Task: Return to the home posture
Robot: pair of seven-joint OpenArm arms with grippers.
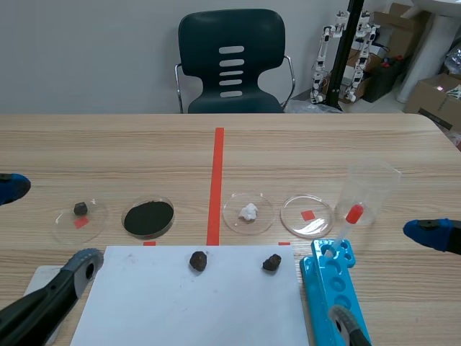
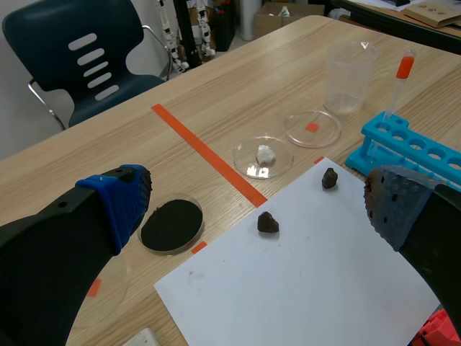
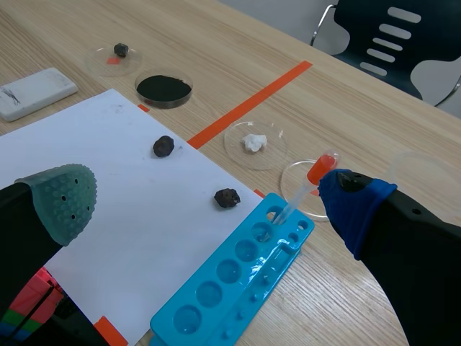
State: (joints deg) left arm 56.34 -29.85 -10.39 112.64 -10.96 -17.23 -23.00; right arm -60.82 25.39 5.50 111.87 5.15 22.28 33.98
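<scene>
Both arms are drawn back high over the table's near edge. My left gripper [image 1: 45, 225] stands open at the near left, holding nothing; in the left wrist view it [image 2: 256, 207] hangs above the white paper sheet [image 2: 310, 281]. My right gripper [image 1: 389, 277] is open at the near right, also holding nothing. In the right wrist view it [image 3: 209, 198] hovers over the sheet's edge and the blue tube rack [image 3: 234, 277]. Two dark lumps [image 1: 198, 261] [image 1: 271, 262] lie on the sheet [image 1: 187, 303].
Behind the sheet stand a dish with a small dark lump [image 1: 80, 210], a dish of black powder [image 1: 148, 218], a dish with a white lump [image 1: 248, 212] and a bare dish [image 1: 307, 216]. A beaker [image 1: 371, 191] and a red-bulbed pipette [image 1: 353, 215] are at the right. A chair [image 1: 231, 61] faces the far edge.
</scene>
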